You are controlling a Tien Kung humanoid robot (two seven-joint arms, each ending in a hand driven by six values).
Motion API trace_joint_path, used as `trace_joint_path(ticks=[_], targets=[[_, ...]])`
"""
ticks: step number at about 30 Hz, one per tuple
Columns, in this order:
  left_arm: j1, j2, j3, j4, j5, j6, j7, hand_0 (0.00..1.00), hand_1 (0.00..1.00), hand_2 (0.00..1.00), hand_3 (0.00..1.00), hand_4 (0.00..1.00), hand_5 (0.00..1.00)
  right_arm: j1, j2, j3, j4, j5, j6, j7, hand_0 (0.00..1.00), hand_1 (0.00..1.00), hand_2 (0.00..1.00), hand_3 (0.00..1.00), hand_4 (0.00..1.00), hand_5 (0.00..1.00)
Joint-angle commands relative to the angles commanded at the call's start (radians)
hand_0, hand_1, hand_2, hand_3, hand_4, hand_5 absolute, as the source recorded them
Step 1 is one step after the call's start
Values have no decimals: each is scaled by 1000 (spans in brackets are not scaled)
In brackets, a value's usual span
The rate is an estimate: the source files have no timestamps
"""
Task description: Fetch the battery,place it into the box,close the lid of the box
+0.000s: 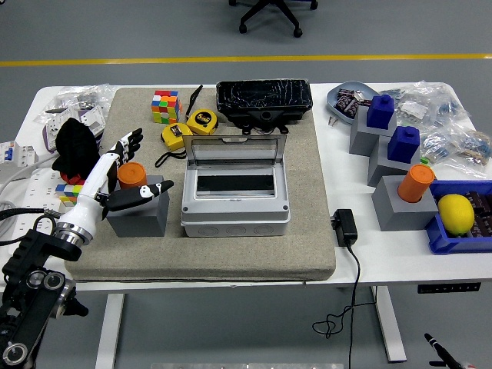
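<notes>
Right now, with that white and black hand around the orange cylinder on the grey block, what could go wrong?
The left hand looks only loosely placed around the orange cylinder, so it might slip or tip when lifted from the grey block. The grey box beside it has its clear lid standing upright, and a wide swing could knock it. The yellow tape measure lies close behind.

A Rubik's cube (164, 106) sits at the far left of the grey mat (254, 257), with two yellow tape measures (190, 128) just beside it. A black case (264, 101) lies at the mat's far edge. On the white tabletop (361, 265) to the right stand grey blocks topped with blue pieces (393, 127) and an orange cylinder (419, 182). A lemon (456, 213) rests in a blue bin (440, 238), and a black power adapter (345, 227) lies near the mat.
</notes>
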Motion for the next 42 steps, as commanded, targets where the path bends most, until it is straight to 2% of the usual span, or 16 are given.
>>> trace_joint_path(ticks=[6,7,12,13,18,19,24,25,30,31,36,37,42], targets=[[2,1,12,17,-9,46,-19,986,998,998,998,998,36,-1,-1,1,0,2,0,0,823,737,681,709,998,918],[3,0,16,21,-15,63,-26,902,984,985,998,998,2,-1,-1,1,0,2,0,0,823,737,681,710,998,921],[5,-3,33,38,-58,101,-48,902,984,985,998,998,2,0,-1,1,0,2,0,1,823,737,681,710,998,921],[6,-4,35,41,-68,106,-53,764,838,800,863,998,2,0,-2,0,0,3,0,1,823,737,681,709,998,925],[5,-6,51,56,-118,128,-75,764,838,800,863,998,2,0,-2,0,0,2,1,1,823,737,681,709,998,925],[5,-7,54,58,-126,132,-78,694,753,685,720,998,2,0,-2,1,0,2,1,0,823,737,681,709,998,925],[4,-8,71,67,-151,150,-90,694,753,685,720,998,2,0,-3,1,0,2,1,0,823,737,681,709,998,925],[4,-8,74,69,-153,153,-92,633,693,596,636,998,2,0,-3,1,0,2,1,0,820,737,682,709,998,933],[3,-10,84,74,-155,165,-96,633,693,596,636,998,2,-1,-3,1,0,2,1,1,820,737,682,709,998,933],[3,-10,85,75,-156,167,-96,626,671,540,557,998,2,-2,-3,1,0,2,1,1,820,737,681,710,998,942],[3,-10,90,71,-142,208,-97,626,671,540,557,998,2,-2,-3,1,0,3,1,1,820,737,681,710,998,942],[2,-10,91,71,-137,216,-96,585,615,477,497,903,2,-2,-4,1,0,3,1,1,820,738,682,710,998,948],[-2,-10,105,75,-146,237,-102,585,615,477,497,903,2,0,-5,3,0,4,1,1,820,738,682,710,998,948]])
